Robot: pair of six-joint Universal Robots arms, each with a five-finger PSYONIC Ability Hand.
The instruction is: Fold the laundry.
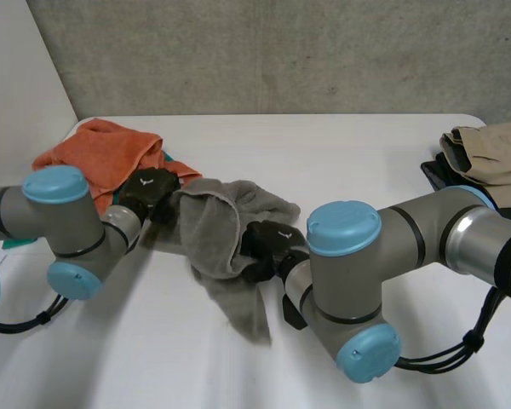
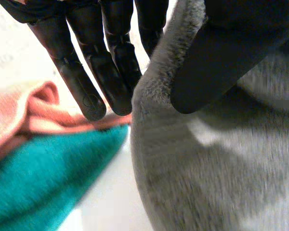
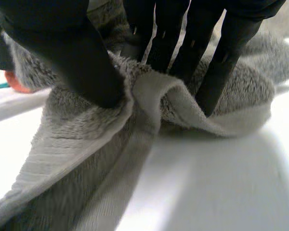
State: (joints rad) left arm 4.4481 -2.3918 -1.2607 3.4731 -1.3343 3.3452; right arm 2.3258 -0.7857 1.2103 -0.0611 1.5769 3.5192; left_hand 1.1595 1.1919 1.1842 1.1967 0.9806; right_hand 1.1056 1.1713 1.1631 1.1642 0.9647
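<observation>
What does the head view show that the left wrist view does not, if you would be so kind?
The head view adds the right hand gripping the grey towel by its edge, both arms, and beige clothes piled on dark clothes at the white table's far right corner. The left wrist view adds the left hand's thumb pinching the towel's edge against its fingers. Both share the grey towel, the left hand, the orange towel and the teal cloth beside it.
</observation>
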